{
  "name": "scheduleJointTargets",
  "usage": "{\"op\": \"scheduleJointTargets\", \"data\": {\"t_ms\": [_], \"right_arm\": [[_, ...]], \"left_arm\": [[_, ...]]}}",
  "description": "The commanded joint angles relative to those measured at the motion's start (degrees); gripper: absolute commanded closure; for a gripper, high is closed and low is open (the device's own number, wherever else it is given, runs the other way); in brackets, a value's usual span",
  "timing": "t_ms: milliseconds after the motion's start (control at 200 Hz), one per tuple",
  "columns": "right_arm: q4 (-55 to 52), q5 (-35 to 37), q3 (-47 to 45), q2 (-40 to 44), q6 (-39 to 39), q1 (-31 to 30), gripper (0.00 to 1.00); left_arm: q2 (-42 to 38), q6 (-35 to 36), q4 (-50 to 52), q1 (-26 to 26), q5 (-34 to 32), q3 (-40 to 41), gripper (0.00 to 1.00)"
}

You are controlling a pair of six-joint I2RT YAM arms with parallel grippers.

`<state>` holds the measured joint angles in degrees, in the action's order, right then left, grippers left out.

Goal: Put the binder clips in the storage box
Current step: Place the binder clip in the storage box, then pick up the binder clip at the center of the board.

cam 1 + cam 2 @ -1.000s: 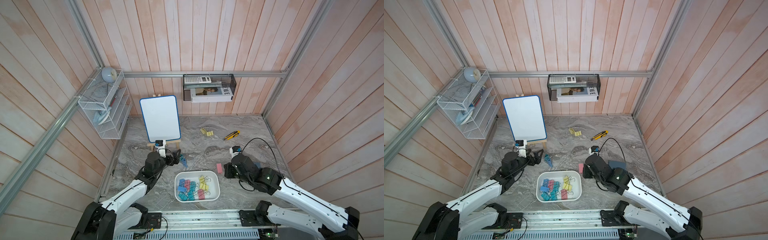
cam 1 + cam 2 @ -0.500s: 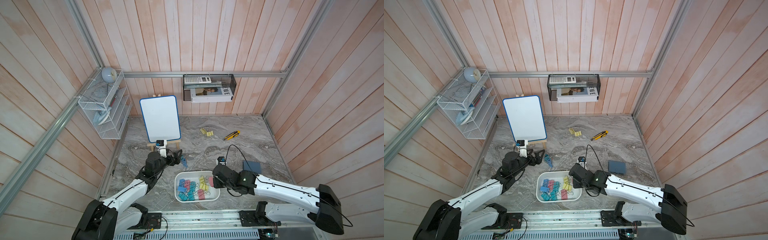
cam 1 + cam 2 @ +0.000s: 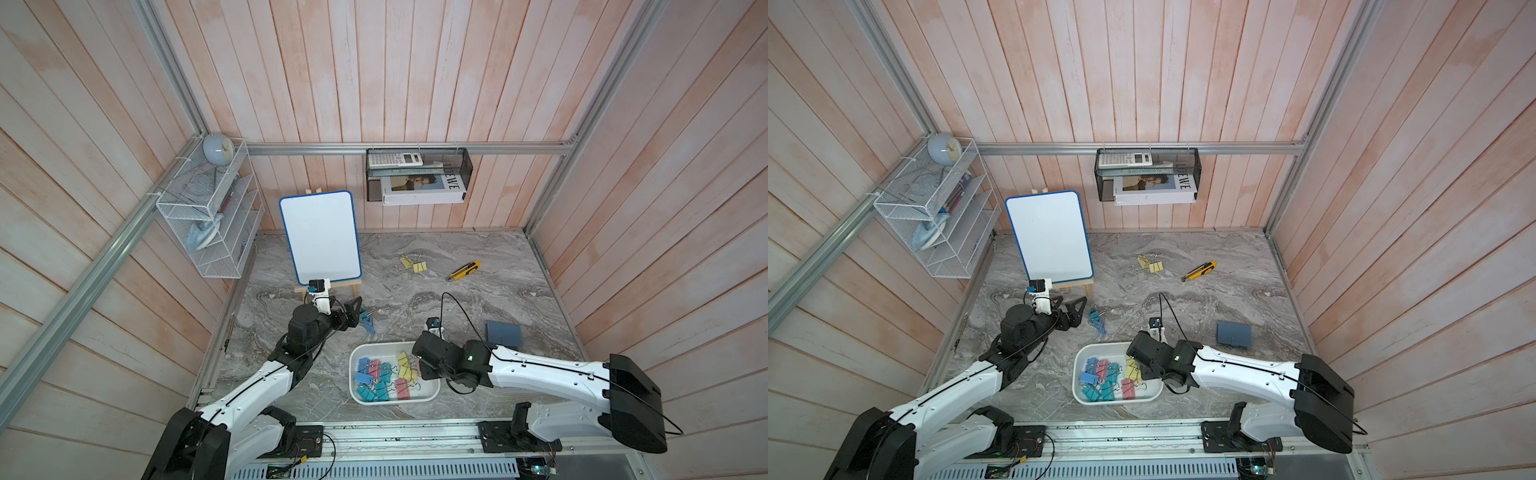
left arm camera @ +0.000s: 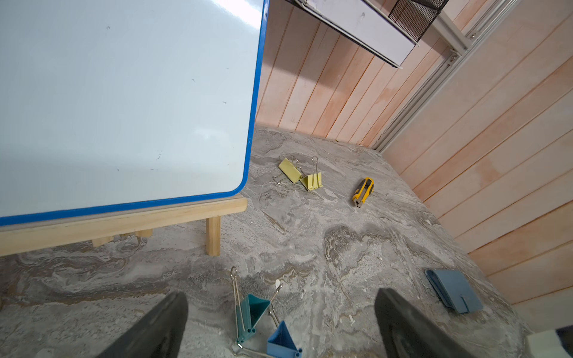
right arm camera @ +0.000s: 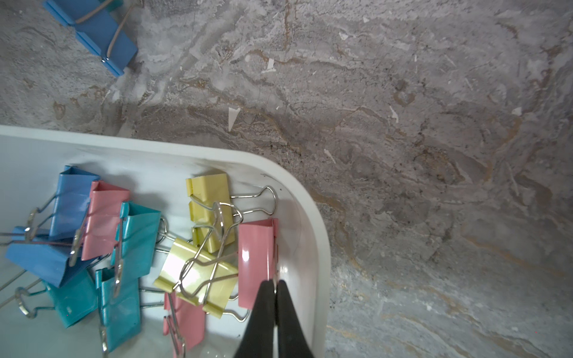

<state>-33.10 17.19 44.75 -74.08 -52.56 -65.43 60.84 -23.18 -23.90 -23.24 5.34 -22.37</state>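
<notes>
Evidently the right tool (image 5: 275,283) pinches a light, stiff pink clip (image 5: 257,263) by its thin, slippery wire handle at the box (image 5: 313,217); the left tool (image 4: 280,296) stands wide open near a teal clip (image 4: 252,310).

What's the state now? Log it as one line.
right pincer: shut on pink clip, over storage box | left pincer: open near teal clip and blue clip | two yellow clips: on table
</notes>
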Motion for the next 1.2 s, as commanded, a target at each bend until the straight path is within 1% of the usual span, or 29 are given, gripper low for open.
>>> {"op": "scheduleJointTargets", "data": {"t_ms": [0,90,140,185,240,270,295,345,375,425,500,545,615,725,750,785,860,915,990,1055,1140,1195], "right_arm": [[-1.18,1.93,1.62,-1.36,-0.87,-0.76,1.00],[-1.23,1.83,2.58,-3.34,-0.89,-0.86,1.00],[-2.30,2.05,3.95,-4.24,-0.93,-0.80,0.90],[-4.59,3.12,6.05,-4.57,-1.15,-0.77,0.76],[-7.11,5.56,8.80,-4.21,-1.82,-0.76,0.65],[-7.82,7.73,9.91,-3.70,-3.08,-0.76,0.61],[-7.38,9.17,10.59,-3.05,-2.35,-0.68,0.60],[-4.24,12.26,10.82,-1.63,1.97,0.12,0.57],[-2.16,12.33,10.87,-0.98,5.25,1.61,0.55],[0.79,9.68,11.29,-1.03,9.54,7.16,0.54],[4.69,2.16,13.36,-3.25,12.79,19.12,0.56],[9.22,-2.92,14.04,-5.52,15.13,25.69,0.57],[14.49,-8.60,16.78,-11.17,17.19,34.12,0.59],[18.14,-18.03,24.96,-24.44,17.86,43.26,0.61],[18.60,-21.75,27.79,-27.44,19.31,44.70,0.61],[18.17,-24.58,31.71,-31.59,21.46,45.86,0.61],[14.16,-21.43,40.69,-39.20,23.18,45.96,0.60],[12.21,-19.66,46.08,-43.15,23.52,45.71,0.60],[10.38,-14.32,52.69,-47.57,21.53,44.53,0.61],[6.69,-9.30,60.08,-52.43,19.77,42.53,0.62],[1.45,-2.31,69.85,-58.29,19.96,39.36,0.62],[0.20,1.97,73.84,-61.14,20.68,37.84,0.62]], "left_arm": [[-0.91,0.64,1.03,0.13,-1.13,0.46,0.00],[-0.98,0.46,1.15,0.13,-1.44,0.40,0.00],[-1.07,0.24,1.03,0.13,-1.98,0.59,0.00],[-1.24,-0.05,0.86,0.13,-2.49,0.90,0.00],[-1.55,-0.42,0.33,0.15,-2.71,1.14,0.00],[-1.60,-0.64,-0.18,0.13,-2.66,1.32,0.00],[-1.73,-0.87,-0.56,0.13,-2.77,1.51,0.00],[-1.39,-1.16,-1.20,0.13,-2.50,1.55,0.00],[-1.10,-1.19,-1.33,0.13,-2.37,1.52,0.00],[-0.69,-1.33,-1.13,0.13,-1.87,1.26,0.00],[-0.52,-1.39,-0.99,0.17,-1.24,1.13,0.00],[-0.78,-1.21,-0.87,0.05,-1.21,1.17,0.00],[-1.23,-0.64,-0.01,0.04,-1.29,1.06,0.00],[-1.95,-0.04,0.71,0.04,-0.34,0.87,0.00],[-1.95,-0.11,0.36,0.04,0.08,1.05,0.00],[-1.80,-0.11,-0.15,-0.04,0.58,1.14,0.00],[-1.19,0.22,-0.08,-0.22,0.70,1.07,0.00],[-0.77,0.40,0.48,-0.22,0.68,0.56,0.00],[-0.46,0.04,0.16,-0.22,0.86,0.71,0.00],[-0.46,-0.49,-0.80,-0.22,0.88,1.10,0.00],[-0.24,-0.51,-0.93,-0.22,0.83,1.16,0.00],[0.13,-0.18,-0.53,-0.21,0.10,1.13,0.00]]}}
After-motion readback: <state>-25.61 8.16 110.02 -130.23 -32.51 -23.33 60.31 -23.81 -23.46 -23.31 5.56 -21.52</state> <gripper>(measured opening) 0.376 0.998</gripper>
